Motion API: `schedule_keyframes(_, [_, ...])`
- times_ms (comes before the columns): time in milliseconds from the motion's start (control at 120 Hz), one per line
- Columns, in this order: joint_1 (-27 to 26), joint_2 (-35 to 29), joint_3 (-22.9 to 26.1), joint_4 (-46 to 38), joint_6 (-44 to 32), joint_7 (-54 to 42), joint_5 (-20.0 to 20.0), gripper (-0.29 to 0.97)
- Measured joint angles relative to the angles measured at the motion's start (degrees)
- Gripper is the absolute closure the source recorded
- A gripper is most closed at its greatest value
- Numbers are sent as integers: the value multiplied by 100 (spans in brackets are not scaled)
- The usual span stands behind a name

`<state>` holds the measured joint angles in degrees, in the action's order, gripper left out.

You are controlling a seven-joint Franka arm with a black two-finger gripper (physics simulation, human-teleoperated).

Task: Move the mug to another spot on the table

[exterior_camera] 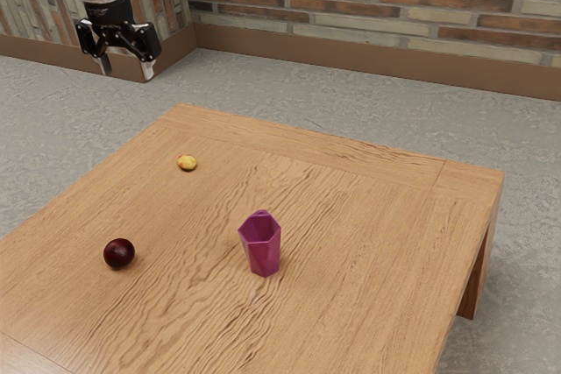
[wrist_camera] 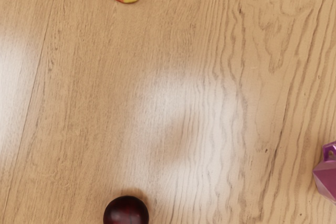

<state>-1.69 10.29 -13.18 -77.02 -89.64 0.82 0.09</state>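
Fingers (exterior_camera: 146, 66) hang spread and empty, high over the far-left edge of the surface (exterior_camera: 394, 243). The mug (exterior_camera: 260, 243) stands upright near centre, well apart from them. Descend squarely over it; avoid the dark fruit (exterior_camera: 119, 253) at left and the yellow piece (exterior_camera: 187, 163) beyond.

The wrist view's edges cut off the mug (wrist_camera: 328, 174) and dark fruit (wrist_camera: 126, 212).

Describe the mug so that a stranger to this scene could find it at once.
Look at the wooden table. Near its middle, to the exterior view's right of the dark red round fruit, stands the mug. Unlike that fruit and the small yellow lump, it is tall, magenta and faceted, with an open top.
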Motion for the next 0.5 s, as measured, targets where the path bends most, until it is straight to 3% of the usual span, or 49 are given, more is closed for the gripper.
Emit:
schedule_keyframes(133, [-51,26,76,160,2,9,3,2])
schedule_keyframes(233, [-157,304,413,552,-10,201,-3,2])
schedule_keyframes(333, [-230,506,817,655,-179,672,-6,3])
schedule_keyframes(500, [-455,819,880,609,-344,1793,46,3])
